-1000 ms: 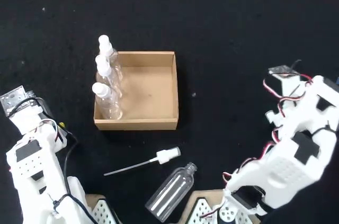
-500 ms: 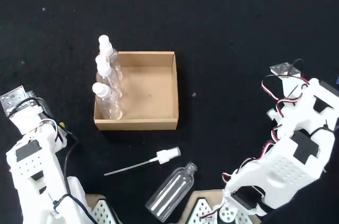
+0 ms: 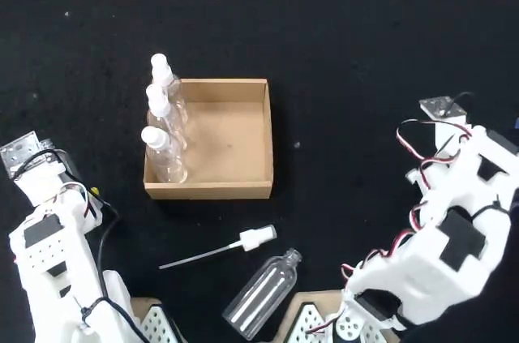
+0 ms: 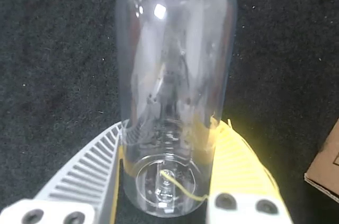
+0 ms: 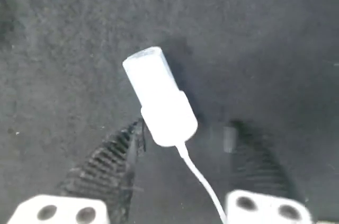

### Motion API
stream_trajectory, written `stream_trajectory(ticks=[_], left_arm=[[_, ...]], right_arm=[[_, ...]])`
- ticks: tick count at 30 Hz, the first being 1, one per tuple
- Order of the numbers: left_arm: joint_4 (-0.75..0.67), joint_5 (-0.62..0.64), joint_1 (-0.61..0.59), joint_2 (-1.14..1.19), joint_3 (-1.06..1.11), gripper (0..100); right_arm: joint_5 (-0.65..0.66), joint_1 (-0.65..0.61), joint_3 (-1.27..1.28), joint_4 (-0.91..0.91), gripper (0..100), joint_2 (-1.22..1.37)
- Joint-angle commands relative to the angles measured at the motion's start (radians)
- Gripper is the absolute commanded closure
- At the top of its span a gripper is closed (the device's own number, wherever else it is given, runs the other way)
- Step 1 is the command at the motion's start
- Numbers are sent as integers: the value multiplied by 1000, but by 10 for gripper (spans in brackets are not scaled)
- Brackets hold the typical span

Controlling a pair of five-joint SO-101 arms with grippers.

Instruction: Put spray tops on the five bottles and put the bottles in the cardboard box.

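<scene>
The left gripper pinches a clear, topless bottle near its base, over the table near a corner of the box. The right gripper has its fingers spread; a spray top lies between them, touching one finger. Three capped bottles stand along one box wall. In front of the box lie a second bottle and a second top, just apart.

Even overhead light, glints on bottle
</scene>
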Motion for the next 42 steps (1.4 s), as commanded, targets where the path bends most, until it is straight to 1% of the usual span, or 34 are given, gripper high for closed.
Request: stream_trajectory(ticks=[1, 6, 9, 11, 17, 25, 27, 28, 30, 32, 34, 37, 40, 42], left_arm=[[-8, 2, 12, -26, -10, 970], [-12, 3, 12, -26, -10, 970], [-15, 3, 12, -26, -10, 970], [-11, 3, 12, -26, -10, 970], [-9, 2, 12, -26, -10, 970], [-15, 3, 13, -25, -1, 970], [-17, 2, 13, -25, 1, 970], [-17, 2, 13, -25, 1, 970], [-17, 2, 13, -25, 2, 970], [-17, 2, 13, -25, 2, 970], [-17, 2, 13, -25, 2, 970], [-17, 3, 13, -25, 2, 970], [-18, 3, 27, -26, -5, 970], [-20, -2, 62, -26, -39, 970]], right_arm=[[-23, -35, -1, 60, 675, -159], [-21, -158, 2, 89, 717, -163], [-23, -190, -7, 84, 729, -99], [8, -173, -42, 84, 730, -65], [267, -51, -108, 84, 730, -10], [284, -32, -107, 14, 738, 87], [284, -34, -108, 9, 805, 102], [284, -35, -113, 8, 864, 104], [278, -38, -134, 14, 993, 88], [276, -37, -148, 25, 962, 50], [275, -35, -157, 60, 992, -16], [221, -52, -157, 144, 988, -154], [100, -114, -153, 221, 988, -309], [-26, -163, -156, 244, 988, -407]])
